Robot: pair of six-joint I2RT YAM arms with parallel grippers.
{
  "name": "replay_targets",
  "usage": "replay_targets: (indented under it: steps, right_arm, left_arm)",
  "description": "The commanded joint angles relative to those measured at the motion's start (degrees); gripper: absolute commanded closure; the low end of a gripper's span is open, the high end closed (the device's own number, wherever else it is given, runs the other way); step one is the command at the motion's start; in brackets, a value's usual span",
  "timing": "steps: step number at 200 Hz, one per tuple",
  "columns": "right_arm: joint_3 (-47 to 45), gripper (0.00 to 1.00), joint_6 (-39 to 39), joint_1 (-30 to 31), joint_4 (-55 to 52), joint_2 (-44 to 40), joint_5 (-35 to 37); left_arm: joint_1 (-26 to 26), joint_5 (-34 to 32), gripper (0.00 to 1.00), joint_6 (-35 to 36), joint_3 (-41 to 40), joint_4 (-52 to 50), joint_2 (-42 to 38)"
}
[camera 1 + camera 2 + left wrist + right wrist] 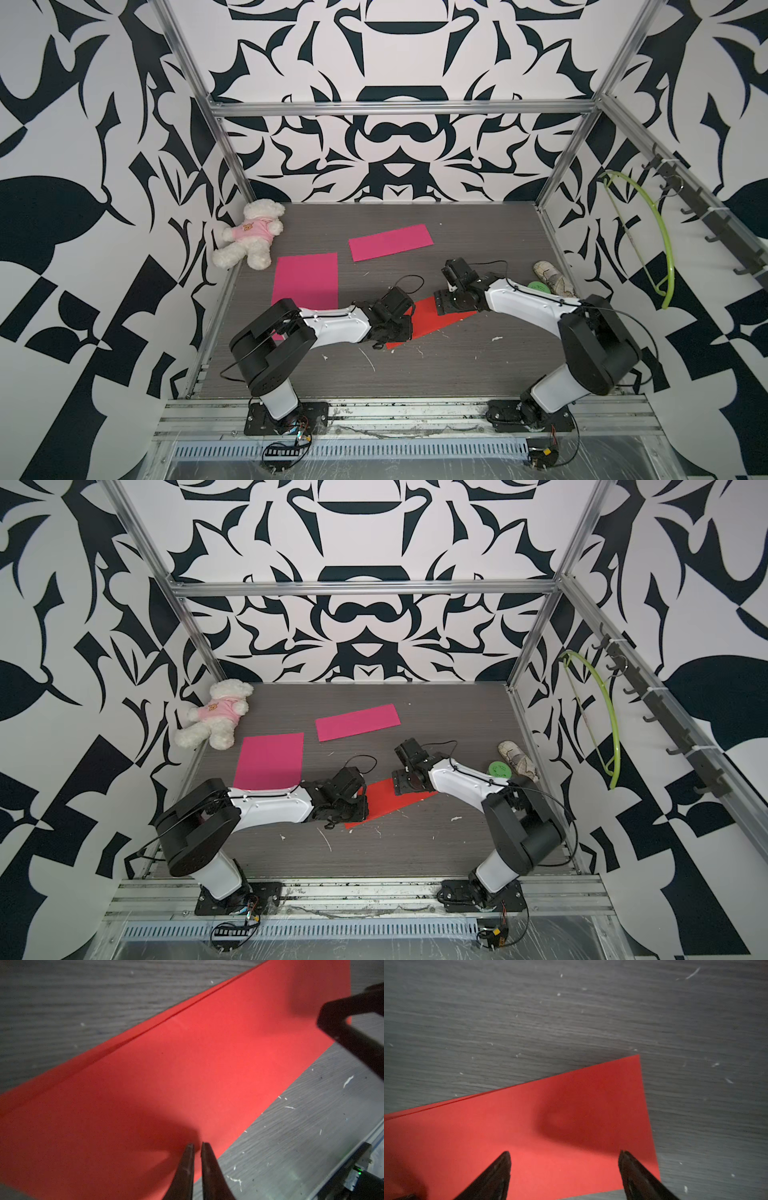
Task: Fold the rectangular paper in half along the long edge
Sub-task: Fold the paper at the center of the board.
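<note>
We see the red rectangular paper sheet (pixel 430 320) already folded double, lying flat near the middle of the grey woodgrain tabletop (pixel 457 374), nearer its front edge. Our left hand (pixel 197 1145) is almost pressed together over one long edge. Our right hand (pixel 564 1153) is spread wide above one end, gripping nothing.
</note>
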Motion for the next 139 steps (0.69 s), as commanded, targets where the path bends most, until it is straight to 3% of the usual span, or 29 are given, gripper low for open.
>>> replay_targets:
  steps: [1, 54, 85, 98, 109, 139]
  right_arm:
    - [1.69, 0.19, 0.11, 0.38, -0.07, 1.77, 1.06]
    - [-0.28, 0.23, 0.73, 0.47, 0.49, 5.02, 0.51]
    - [-1.51, 0.24, 1.43, 0.47, 0.96, 5.41, -0.02]
    - [-1.81, 0.24, 1.71, 0.49, 1.18, 5.27, -0.2]
    - [-1.92, 0.24, 1.94, 0.47, 1.35, 5.16, -0.29]
    - [-2.0, 0.25, 2.24, 0.48, 1.36, 4.87, -0.29]
  left_arm:
    - [0.3, -0.77, 0.86, 0.7, -2.51, -6.68, 2.43]
    - [0.21, -0.2, 0.83, 1.95, -2.86, -3.47, -1.26]
    - [-0.71, 1.21, 0.65, 3.42, -2.08, 2.48, -5.39]
    - [-1.14, 1.85, 0.63, 3.75, -0.17, 2.88, -4.93]
    - [-1.46, 2.36, 0.65, 4.27, 1.96, 2.33, -3.39]
    - [-1.73, 3.84, 0.84, 4.3, 6.78, 0.81, 2.56]
